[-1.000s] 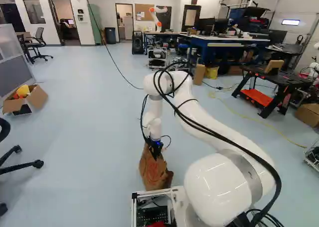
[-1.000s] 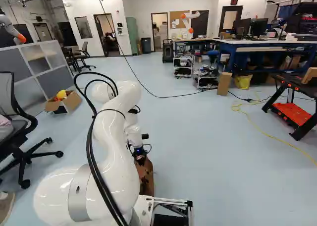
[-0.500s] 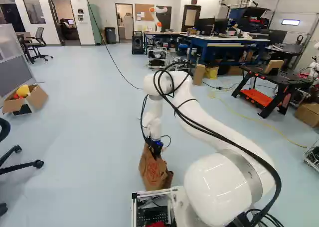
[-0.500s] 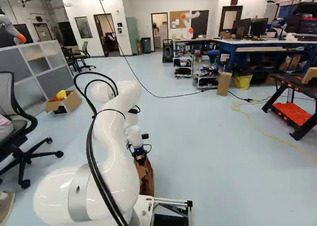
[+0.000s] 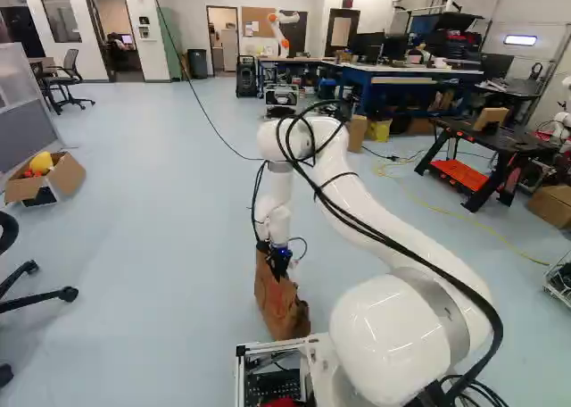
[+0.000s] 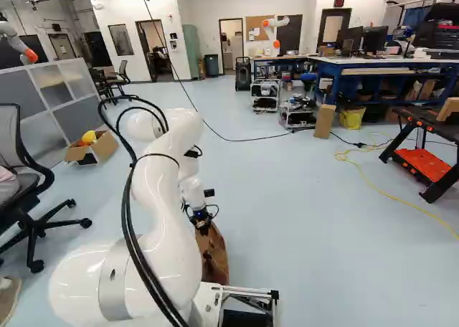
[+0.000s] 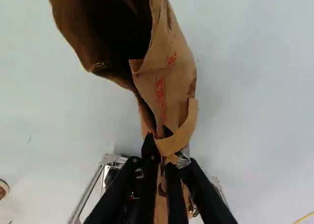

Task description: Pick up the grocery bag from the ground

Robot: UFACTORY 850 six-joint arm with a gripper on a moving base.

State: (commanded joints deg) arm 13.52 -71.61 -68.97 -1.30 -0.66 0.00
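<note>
Grip done, lift not confirmed. The tool point(image 7: 161, 157) is clamped on brown paper of the grocery bag point(image 7: 171, 81): one dark finger either side, paper pinched between, more of it running back past the fingers. The pinch is at one end of the bag, by the handle strap point(image 7: 185, 132). The strap loops out just ahead of the fingertips; can't tell if any of it is inside the pinch too.

Bag location: under the wrist of the arm point(image 5: 384, 220), just ahead of the base frame point(image 5: 312, 343), low over the floor point(image 5: 161, 228). It leans in the left base view, top end at the tool. Wrist view has the mouth gaping dark ahead of the fingers, rest of the bag sagging away from the grip. No contents visible in there.

Open question is floor contact. The bottom edge sits right by the frame in the left base view, and neither base view gives a clean look under it. Can't say whether it's clear of the floor or touching.

Progress call: past the halfway mark. Reach and grasp are done; what's left is raising it until the whole bag is plainly up, then holding it there. Next move should be straight up and slow, with some room from the frame so the lower end doesn't snag. Main risk is the off-centre pinch: thin paper could tear or slip, and the bag may swing.
</note>
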